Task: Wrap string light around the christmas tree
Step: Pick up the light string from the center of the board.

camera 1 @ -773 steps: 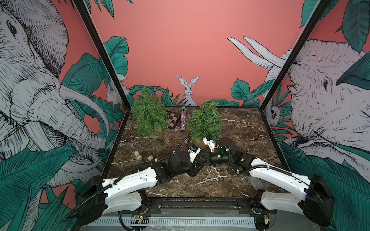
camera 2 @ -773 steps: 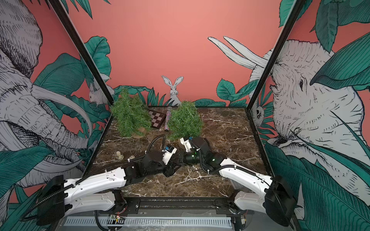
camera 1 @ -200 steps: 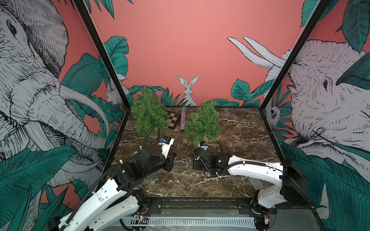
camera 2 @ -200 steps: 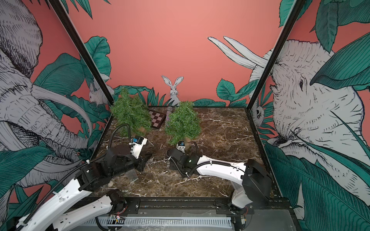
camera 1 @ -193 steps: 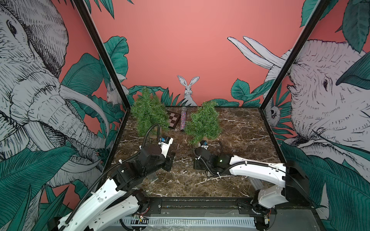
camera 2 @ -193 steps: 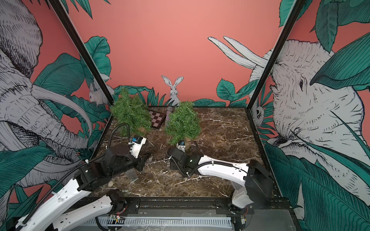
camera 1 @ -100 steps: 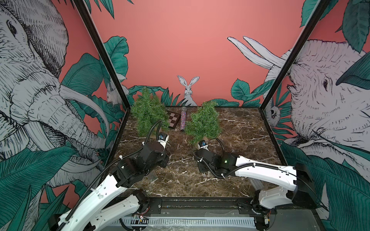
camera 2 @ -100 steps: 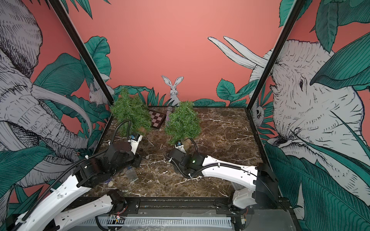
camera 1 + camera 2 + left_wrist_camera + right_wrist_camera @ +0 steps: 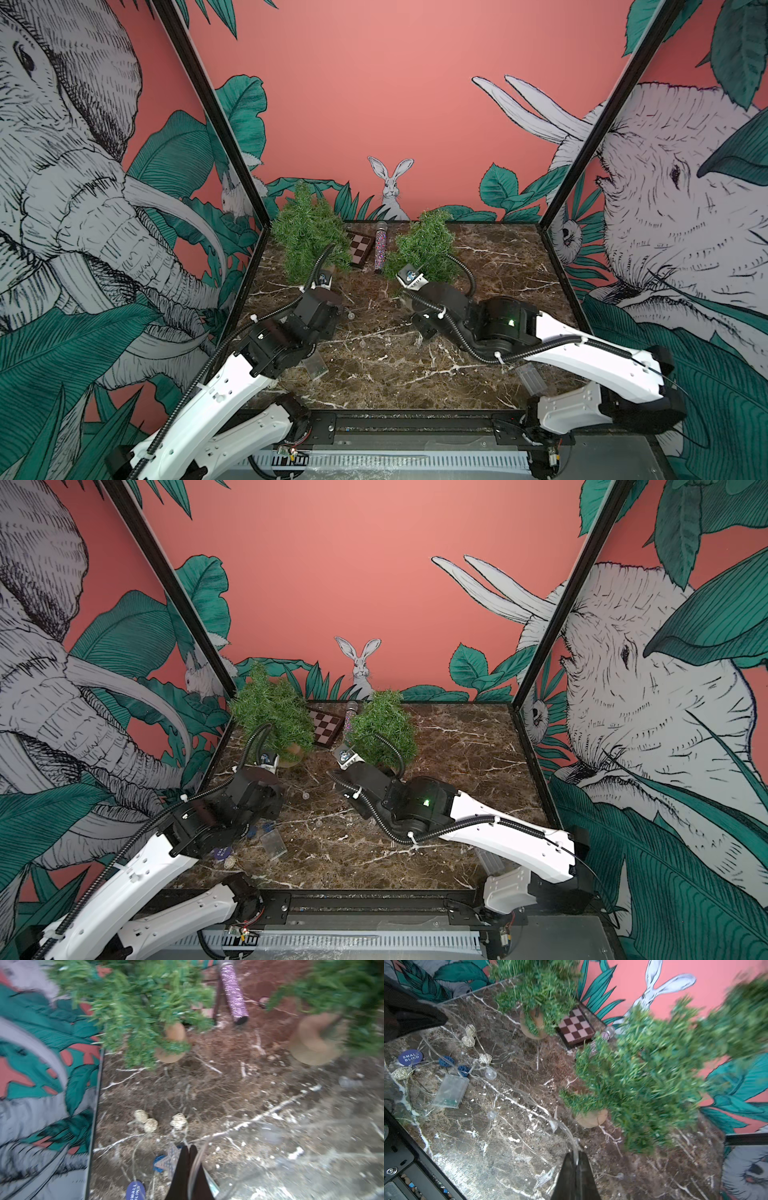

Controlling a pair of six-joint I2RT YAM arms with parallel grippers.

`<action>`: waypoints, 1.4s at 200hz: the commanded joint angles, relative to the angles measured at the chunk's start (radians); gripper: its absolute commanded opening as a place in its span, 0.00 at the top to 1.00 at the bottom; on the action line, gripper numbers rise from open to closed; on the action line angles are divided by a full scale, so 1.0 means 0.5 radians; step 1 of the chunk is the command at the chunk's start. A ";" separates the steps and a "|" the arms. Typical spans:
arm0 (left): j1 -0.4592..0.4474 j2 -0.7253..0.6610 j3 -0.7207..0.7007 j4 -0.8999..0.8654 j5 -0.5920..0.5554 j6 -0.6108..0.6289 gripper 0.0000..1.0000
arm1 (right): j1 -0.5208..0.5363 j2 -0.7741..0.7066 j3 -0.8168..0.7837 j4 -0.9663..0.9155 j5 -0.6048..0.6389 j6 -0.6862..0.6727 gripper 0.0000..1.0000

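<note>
- Now I see the right pincer clamped on the string light wire, near the christmas tree.
- Left pincer closed, wire alongside; grip unclear.

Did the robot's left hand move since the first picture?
Yes. The left gripper slid leftward: it was in front of the right-hand tree, and now sits in front of the left-hand tree.

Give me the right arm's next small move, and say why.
Probably swing the right hand around the far side of the nearer christmas tree. The hand is shut with the string light wire seemingly pinched in it. The tree stands just beside it, and no wire shows on its branches yet.
</note>
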 commanded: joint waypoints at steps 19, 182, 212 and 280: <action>0.106 -0.044 0.065 -0.228 -0.468 -0.094 1.00 | -0.150 -0.012 0.405 0.008 -0.004 -0.351 1.00; 0.578 -0.077 0.389 -0.114 -0.945 0.513 1.00 | -0.407 -0.075 -0.459 0.708 1.512 -1.191 1.00; 0.579 -0.036 0.488 -0.069 -0.797 0.495 1.00 | -0.383 -0.045 -0.537 0.806 1.558 -1.336 1.00; 0.578 0.000 0.227 0.402 1.230 0.051 1.00 | -0.257 -0.025 0.035 0.439 -0.754 -0.309 1.00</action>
